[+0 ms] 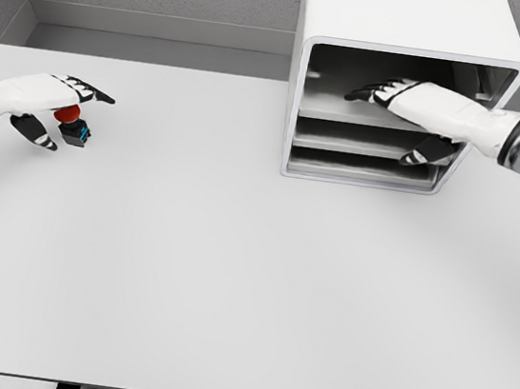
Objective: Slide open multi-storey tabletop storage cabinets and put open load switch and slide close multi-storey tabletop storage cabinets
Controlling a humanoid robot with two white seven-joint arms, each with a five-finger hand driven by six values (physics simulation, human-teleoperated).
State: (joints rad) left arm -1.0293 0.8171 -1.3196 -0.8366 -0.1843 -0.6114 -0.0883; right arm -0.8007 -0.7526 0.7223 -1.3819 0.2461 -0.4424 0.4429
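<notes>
The white box-shaped multi-storey tabletop cabinet (409,42) stands at the far side of the pale table (227,296); the right hand (416,105) reaches into its upper level, fingers extended, holding nothing; judging by the open front, access seems gained. Well left of the cabinet, the left hand (47,99) is still open around the red-and-black load switch (73,122); placing and closing remain.

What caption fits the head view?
Left hand at the red switch; right hand reaches inside the open cabinet.
</notes>
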